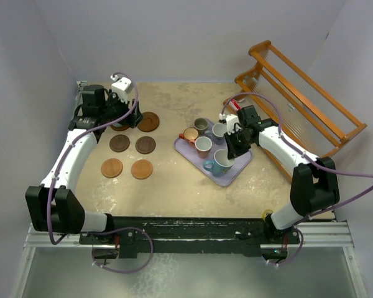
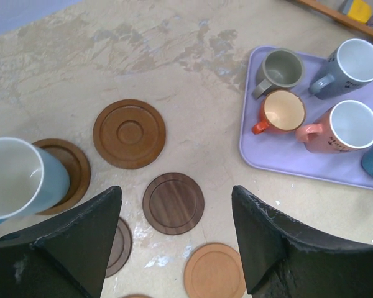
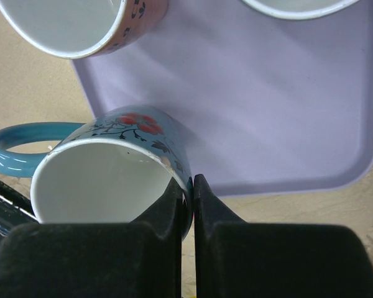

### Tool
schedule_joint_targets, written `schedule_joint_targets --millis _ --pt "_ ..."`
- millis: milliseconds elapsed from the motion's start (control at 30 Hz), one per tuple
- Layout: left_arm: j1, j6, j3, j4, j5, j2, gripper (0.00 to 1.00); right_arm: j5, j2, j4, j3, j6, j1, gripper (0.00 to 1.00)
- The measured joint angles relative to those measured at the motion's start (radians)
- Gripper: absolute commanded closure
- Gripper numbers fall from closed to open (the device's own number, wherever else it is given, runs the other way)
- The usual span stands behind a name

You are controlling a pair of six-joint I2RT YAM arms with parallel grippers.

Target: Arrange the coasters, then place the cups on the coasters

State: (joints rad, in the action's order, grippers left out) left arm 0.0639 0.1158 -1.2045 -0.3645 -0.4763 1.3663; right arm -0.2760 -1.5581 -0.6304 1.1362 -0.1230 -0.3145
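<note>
Several brown coasters lie at the left, among them a dark coaster (image 2: 173,203) and an orange-brown coaster (image 2: 214,270). A light blue cup (image 2: 15,180) stands on a coaster (image 2: 74,171) at the far left. My left gripper (image 2: 174,205) hangs open above the coasters, holding nothing. On the lavender tray (image 1: 227,179) stand a grey-olive cup (image 1: 201,125), an orange cup (image 1: 190,134), a pinkish cup (image 1: 203,146) and a grey-blue cup (image 1: 219,131). My right gripper (image 3: 191,183) is shut on the rim of a flowered light blue cup (image 3: 112,167), at the tray's (image 3: 267,105) near corner.
A wooden slatted rack (image 1: 298,99) stands along the back right edge. Grey walls close in the table on three sides. The coasters (image 1: 145,144) lie in two rows between the left arm and the tray.
</note>
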Motion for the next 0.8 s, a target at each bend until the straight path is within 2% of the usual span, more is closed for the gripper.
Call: schedule_joint_targets --millis 367,600,800 --pt "0.071 -0.007 0.000 0.003 -0.032 -0.029 0.30 -0.002 0.051 -0.065 0.081 -0.033 -0.036 1.00" --pt "0.088 -0.030 -0.043 -0.015 -0.040 -0.093 0.29 0.011 0.105 -0.072 0.240 -0.043 -0.172 1.00" --pt "0.095 -0.055 -0.129 -0.073 -0.039 -0.114 0.27 0.080 0.055 -0.070 0.410 -0.027 -0.279 1.00"
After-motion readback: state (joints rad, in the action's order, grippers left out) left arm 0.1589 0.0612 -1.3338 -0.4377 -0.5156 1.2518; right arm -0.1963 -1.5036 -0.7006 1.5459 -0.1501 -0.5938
